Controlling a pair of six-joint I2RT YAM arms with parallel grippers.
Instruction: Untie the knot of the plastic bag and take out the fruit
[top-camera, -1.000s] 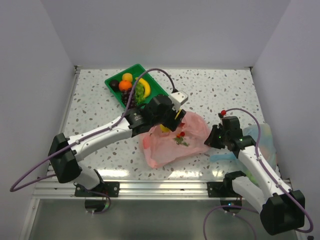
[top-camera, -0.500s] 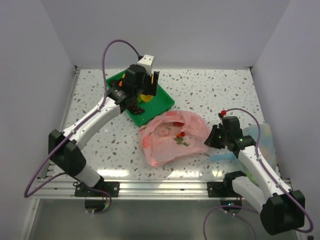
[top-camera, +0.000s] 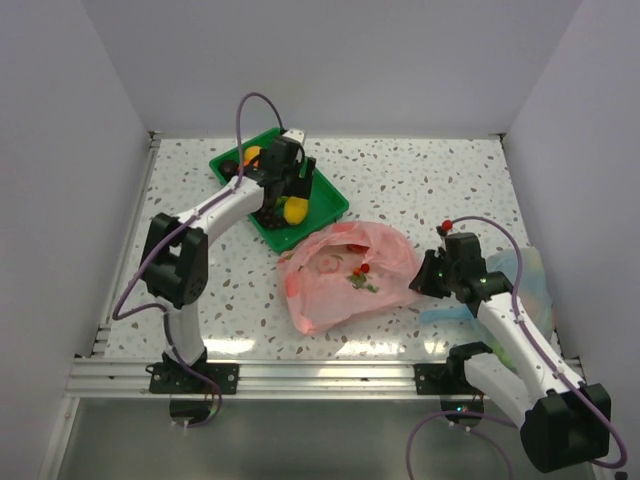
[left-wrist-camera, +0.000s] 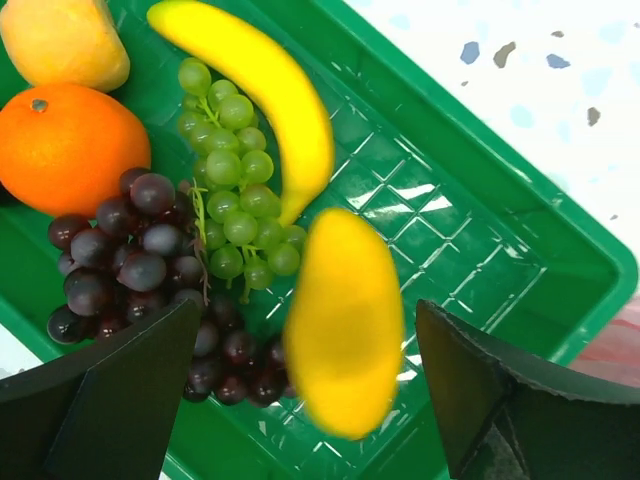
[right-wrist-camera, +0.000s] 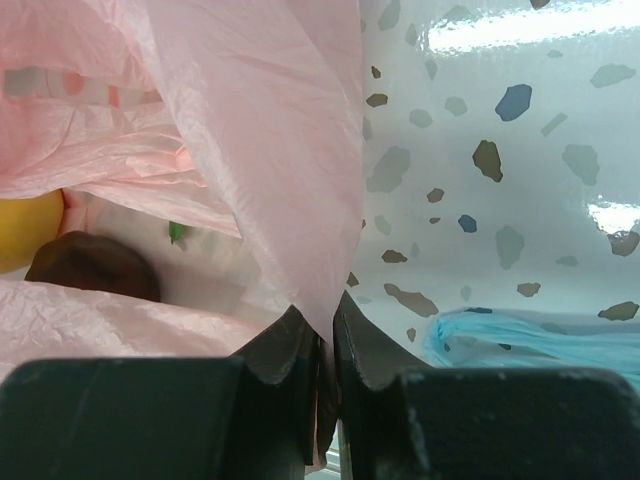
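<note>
Toward the desk's far-left corner, over the green tray (top-camera: 325, 203), the left jaws stand wide open. A blurred yellow oval fruit (left-wrist-camera: 343, 322) shows between them, touching neither finger. Beside it in the tray are purple grapes (left-wrist-camera: 140, 270), green grapes (left-wrist-camera: 235, 180), a banana (left-wrist-camera: 265, 90) and an orange (left-wrist-camera: 68, 148). The pink plastic bag (top-camera: 345, 272) lies crumpled near the middle of the near edge, with the right jaws pinched tight on a fold of its film. The right wrist view looks inside the bag, where a yellow fruit (right-wrist-camera: 25, 230) and a dark red one (right-wrist-camera: 95, 268) show. A pale blue bag (top-camera: 528, 278) lies by the right edge.
</note>
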